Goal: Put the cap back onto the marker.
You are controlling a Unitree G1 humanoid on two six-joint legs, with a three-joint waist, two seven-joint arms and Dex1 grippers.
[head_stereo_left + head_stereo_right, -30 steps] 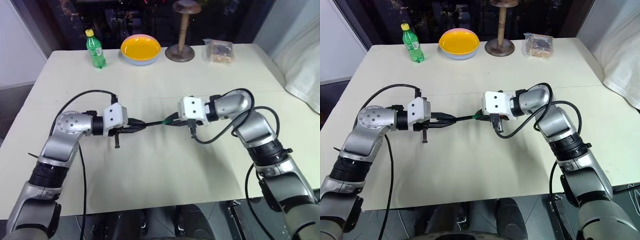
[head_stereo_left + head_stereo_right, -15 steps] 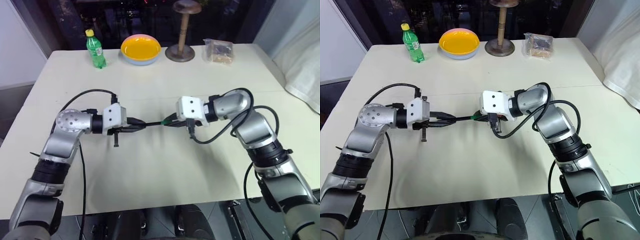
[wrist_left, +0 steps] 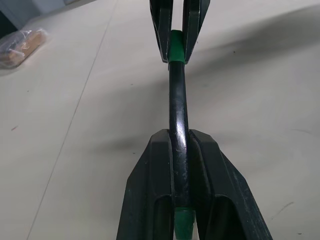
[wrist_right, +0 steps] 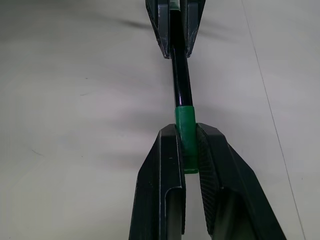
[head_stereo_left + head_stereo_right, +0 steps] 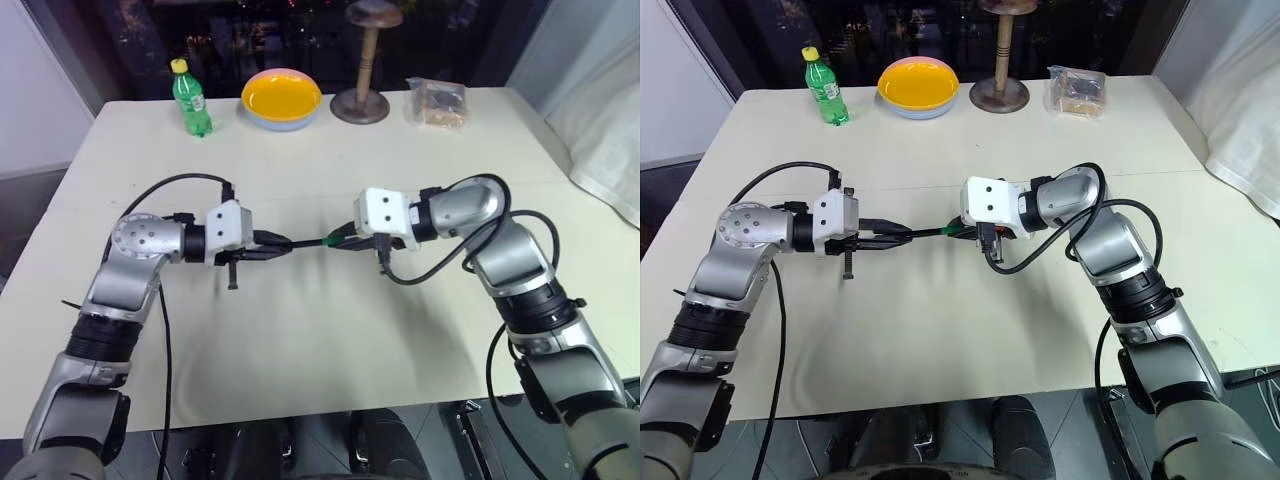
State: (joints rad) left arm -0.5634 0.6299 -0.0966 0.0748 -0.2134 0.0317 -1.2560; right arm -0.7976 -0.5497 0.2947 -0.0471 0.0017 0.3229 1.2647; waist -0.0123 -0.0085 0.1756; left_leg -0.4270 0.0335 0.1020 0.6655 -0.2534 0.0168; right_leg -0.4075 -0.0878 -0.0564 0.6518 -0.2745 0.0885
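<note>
The marker [image 5: 306, 243], a thin black stick, hangs level above the middle of the table, and my left gripper [image 5: 287, 243] is shut on its barrel. The small green cap [image 5: 334, 240] sits over the marker's far end, with my right gripper [image 5: 338, 240] shut on it. The two grippers face each other, tips close together. The left wrist view shows the barrel [image 3: 178, 112] running from my fingers [image 3: 155, 160] to the cap [image 3: 175, 46]. In the right wrist view the cap [image 4: 184, 122] is pinched between my fingers [image 4: 167, 165], with the marker [image 4: 180, 80] beyond.
Along the table's far edge stand a green soda bottle [image 5: 190, 98], a yellow bowl [image 5: 282, 98], a wooden stand [image 5: 362, 90] and a clear plastic packet [image 5: 437, 102]. White cloth [image 5: 605, 130] lies off the right side.
</note>
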